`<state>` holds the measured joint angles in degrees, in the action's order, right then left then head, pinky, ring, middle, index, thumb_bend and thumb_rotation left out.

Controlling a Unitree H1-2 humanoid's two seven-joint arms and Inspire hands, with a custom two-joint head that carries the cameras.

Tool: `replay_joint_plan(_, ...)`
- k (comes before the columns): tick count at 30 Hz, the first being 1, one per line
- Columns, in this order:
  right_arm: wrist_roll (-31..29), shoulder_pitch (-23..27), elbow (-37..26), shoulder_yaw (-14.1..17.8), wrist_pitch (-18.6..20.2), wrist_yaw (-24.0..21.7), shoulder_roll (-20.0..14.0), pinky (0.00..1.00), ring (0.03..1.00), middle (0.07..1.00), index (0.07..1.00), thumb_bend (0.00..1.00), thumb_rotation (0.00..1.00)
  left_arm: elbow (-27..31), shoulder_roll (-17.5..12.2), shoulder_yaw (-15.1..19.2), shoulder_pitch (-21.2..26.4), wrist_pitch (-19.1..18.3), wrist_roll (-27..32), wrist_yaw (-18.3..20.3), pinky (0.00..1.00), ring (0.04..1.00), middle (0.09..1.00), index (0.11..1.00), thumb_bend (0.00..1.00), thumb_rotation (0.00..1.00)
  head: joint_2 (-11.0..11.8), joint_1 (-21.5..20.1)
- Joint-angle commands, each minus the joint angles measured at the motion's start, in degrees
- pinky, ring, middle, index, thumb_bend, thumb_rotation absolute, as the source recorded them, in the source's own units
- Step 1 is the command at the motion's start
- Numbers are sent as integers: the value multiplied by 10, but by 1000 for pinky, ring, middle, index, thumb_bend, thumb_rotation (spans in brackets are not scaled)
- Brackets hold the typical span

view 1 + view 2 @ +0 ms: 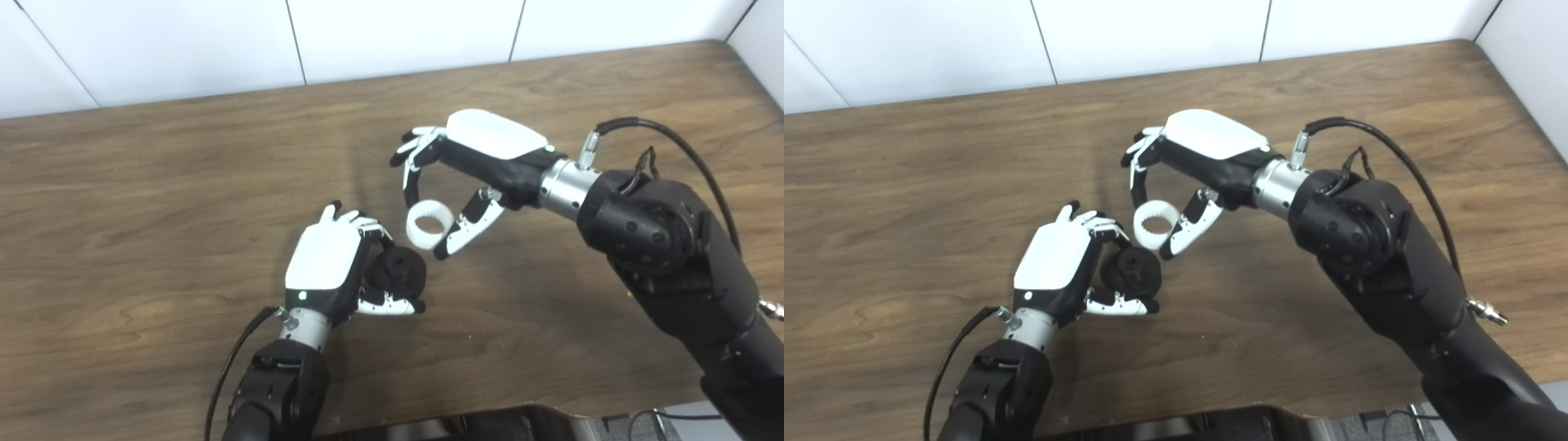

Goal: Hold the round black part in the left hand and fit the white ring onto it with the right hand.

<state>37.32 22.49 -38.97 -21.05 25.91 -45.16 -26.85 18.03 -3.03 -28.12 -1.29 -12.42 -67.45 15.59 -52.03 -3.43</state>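
A: Two hands over a wooden table (153, 184), both busy. What has the left hand (334, 269) got?

B: It grasps the black part (401, 272). The fingers (367, 226) curl round it from the far side and the thumb (386, 304) lies under its near edge. The part's round face, with a hub in the middle, points mostly up toward the cameras.

A: And the right hand (484, 165)?

B: It grips the ring (430, 225), pinched between a fingertip (409, 195) on its far-left rim and the thumb (465, 229) on its right side. The other fingers are bent but spread clear of it, further away.

A: Is the ring on the part?

B: No. It hangs just beside the part, up and to the right of it, close but apart in the left eye view. In the right eye view the ring (1156, 225) sits just beyond the part (1133, 269), again with a thin gap. I cannot tell how high either one is above the table.

A: How is the ring turned?

B: Its opening faces mostly up toward the cameras, and fine teeth show round the inside wall.

A: Where on the table is all this?

B: About the middle, left hand nearer, right hand further and to the right. The right arm (674, 257) comes in from the near right corner, with a black cable (674, 138) looping over its wrist. Another cable (236, 361) runs along the left forearm. White wall panels (398, 30) stand behind the far edge.
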Motion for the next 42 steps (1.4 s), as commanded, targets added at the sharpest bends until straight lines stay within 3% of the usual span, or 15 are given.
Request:
replay_joint_plan(1, 1, 10, -20, 3, -10, -1, 5, 800, 924, 824, 483, 525, 142, -11, 4, -7, 4, 2, -4, 6, 995, 870, 770, 482, 525, 54, -3, 0)
replay_joint_plan(5, -3, 2, -22, -3, -6, -9, 12, 842, 940, 832, 484, 524, 140, -12, 5, -8, 7, 1, -4, 6, 988, 866, 769, 482, 525, 54, -7, 4)
replay_joint_plan(20, 27, -31, 13, -24, -54, 13, 40, 894, 948, 843, 484, 524, 136, -6, 10, -8, 9, -7, -6, 20, 999, 870, 767, 481, 525, 52, -9, 7)
replay_joint_plan(29, 41, -42, 39, -19, -92, 37, 50, 893, 944, 838, 484, 524, 134, -3, 13, -9, 9, -8, -9, 25, 1000, 880, 772, 481, 525, 53, -9, 7)
replay_joint_plan(42, 46, -38, 58, -7, -112, 46, 56, 872, 940, 831, 484, 523, 135, 1, 15, -10, 8, -9, -11, 32, 1000, 884, 776, 481, 525, 53, -9, 6)
